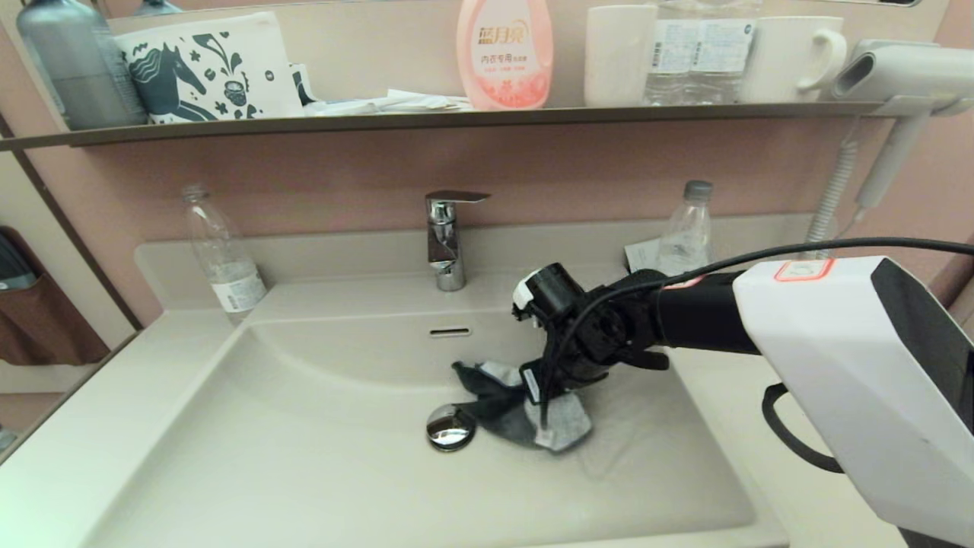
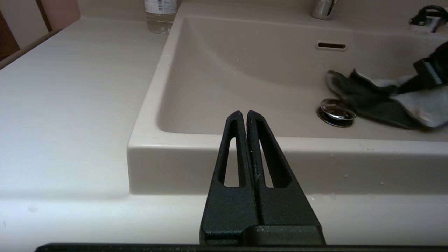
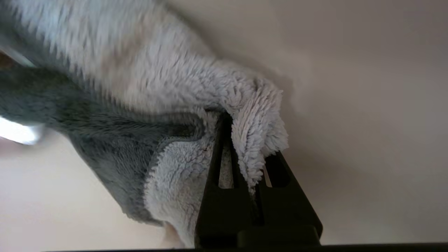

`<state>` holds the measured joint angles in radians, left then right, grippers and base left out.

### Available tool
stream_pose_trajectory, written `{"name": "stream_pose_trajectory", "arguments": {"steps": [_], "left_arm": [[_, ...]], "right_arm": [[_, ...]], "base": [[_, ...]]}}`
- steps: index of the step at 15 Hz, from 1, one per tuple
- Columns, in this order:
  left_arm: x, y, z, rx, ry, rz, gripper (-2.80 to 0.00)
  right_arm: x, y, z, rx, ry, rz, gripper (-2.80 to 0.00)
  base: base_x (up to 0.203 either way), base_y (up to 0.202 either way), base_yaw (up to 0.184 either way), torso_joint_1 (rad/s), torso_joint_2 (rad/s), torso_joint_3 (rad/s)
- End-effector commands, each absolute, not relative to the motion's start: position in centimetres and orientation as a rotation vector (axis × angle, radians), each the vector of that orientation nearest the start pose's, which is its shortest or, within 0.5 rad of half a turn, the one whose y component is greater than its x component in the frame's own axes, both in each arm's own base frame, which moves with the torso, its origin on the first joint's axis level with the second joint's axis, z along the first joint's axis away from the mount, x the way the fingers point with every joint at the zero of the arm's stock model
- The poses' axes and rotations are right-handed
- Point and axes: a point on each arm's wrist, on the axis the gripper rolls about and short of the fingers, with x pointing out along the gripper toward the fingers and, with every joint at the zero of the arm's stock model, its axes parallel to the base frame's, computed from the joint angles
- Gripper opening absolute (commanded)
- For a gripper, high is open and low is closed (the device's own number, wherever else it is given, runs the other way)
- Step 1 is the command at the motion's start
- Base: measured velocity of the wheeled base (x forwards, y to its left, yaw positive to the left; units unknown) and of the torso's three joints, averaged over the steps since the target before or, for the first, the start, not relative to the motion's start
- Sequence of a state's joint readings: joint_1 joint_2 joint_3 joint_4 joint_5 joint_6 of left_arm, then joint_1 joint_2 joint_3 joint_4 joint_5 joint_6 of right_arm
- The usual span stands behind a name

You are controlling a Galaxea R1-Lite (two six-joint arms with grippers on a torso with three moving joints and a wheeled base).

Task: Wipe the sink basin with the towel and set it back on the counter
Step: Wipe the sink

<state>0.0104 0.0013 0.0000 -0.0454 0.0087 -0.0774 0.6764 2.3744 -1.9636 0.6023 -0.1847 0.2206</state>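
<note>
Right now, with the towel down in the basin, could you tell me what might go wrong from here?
1. The right hand pinches only a small fold of the towel, so dragging may pull it loose.
2. The towel's dark edge lies against the drain plug; a sweep that way could snag on it.
3. The raised arm is close to the plastic bottle on the counter; lifting out could knock it.

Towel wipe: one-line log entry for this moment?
right gripper: shut on towel | sink basin: towel beside drain plug | left gripper: shut, parked
</note>
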Motion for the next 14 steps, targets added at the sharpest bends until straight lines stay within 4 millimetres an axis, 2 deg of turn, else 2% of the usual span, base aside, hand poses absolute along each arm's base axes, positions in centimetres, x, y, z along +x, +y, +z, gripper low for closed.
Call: {"name": "stream_pose_trajectory", "arguments": {"steps": [1,4,6,8,10,12,14], "left_arm": [[-2.3,0.0,8.0,-0.078,-0.045,0.018,-2.80],[-2.3,0.0,8.0,-0.078,-0.045,0.018,-2.80],[-2.3,0.0,8.0,-0.078,-0.045,0.018,-2.80],[-2.3,0.0,8.0,-0.078,-0.044,0.018,-2.80],[-2.3,0.0,8.0,-0.078,-0.045,0.018,-2.80],[-2.3,0.0,8.0,-0.078,-0.045,0.018,-2.80],[-2.3,0.0,8.0,-0.078,-0.045,0.018,-2.80]], "right_arm": [[34.1,26.8,13.7,-0.307,1.092,0.291,-2.80],[29.2,25.0,17.4,-0.400,1.295,0.329,-2.80],[26.7,24.5,20.2,-0.386,1.308,0.391,-2.80],[25.2,23.6,22.4,-0.342,1.268,0.404,-2.80],[24.7,22.6,24.6,-0.227,1.184,0.380,-2.80],[25.7,22.0,25.8,-0.124,1.085,0.363,-2.80],[27.0,22.8,26.5,0.004,0.964,0.371,-2.80]], "base": [[0.000,0.000,0.000,0.000,0.00,0.000],[0.000,0.000,0.000,0.000,0.00,0.000],[0.000,0.000,0.000,0.000,0.00,0.000],[0.000,0.000,0.000,0.000,0.00,0.000],[0.000,0.000,0.000,0.000,0.00,0.000],[0.000,0.000,0.000,0.000,0.00,0.000],[0.000,0.000,0.000,0.000,0.00,0.000]]}}
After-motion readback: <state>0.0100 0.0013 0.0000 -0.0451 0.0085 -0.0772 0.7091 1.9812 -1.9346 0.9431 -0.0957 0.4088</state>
